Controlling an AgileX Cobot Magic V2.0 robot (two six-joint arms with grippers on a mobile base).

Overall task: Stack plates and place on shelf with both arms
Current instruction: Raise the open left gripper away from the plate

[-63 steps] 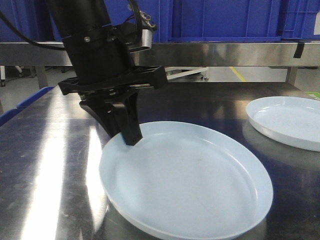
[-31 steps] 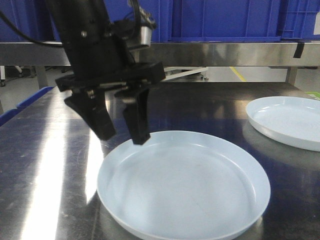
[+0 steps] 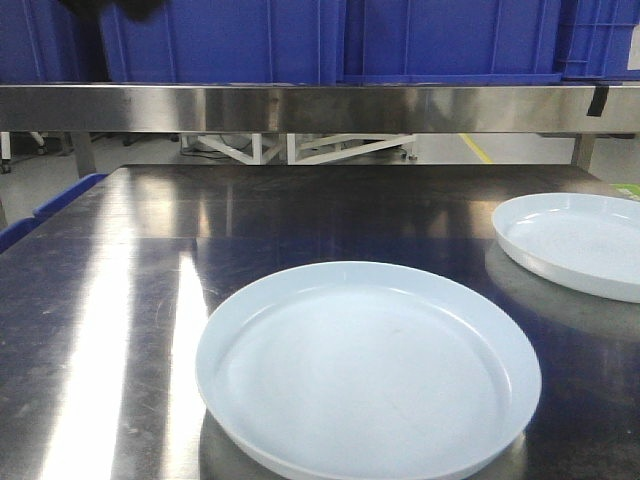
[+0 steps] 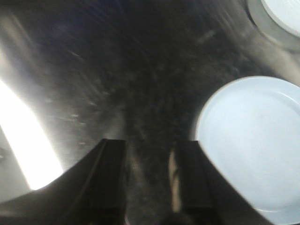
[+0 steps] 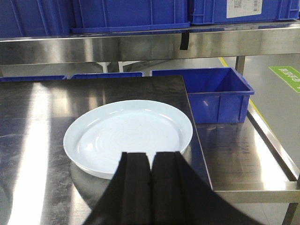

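Glossy near plate (image 3: 368,370), far plate (image 3: 575,240) lay unstacked | left gripper (image 4: 149,145) spread, right gripper (image 5: 150,159) pinched empty | slick rims looked slip-prone

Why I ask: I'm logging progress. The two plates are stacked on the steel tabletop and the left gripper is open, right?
No, they are not stacked. The front-facing view shows them lying apart on the tabletop: the near plate in front, the other plate off to the right. The left gripper is open.

white label (image 5: 247,8) on the blue crate (image 5: 211,11) above the shelf (image 5: 140,47): print unreadable. green floor sign (image 5: 287,75) right of the shelf: characters illegible too.
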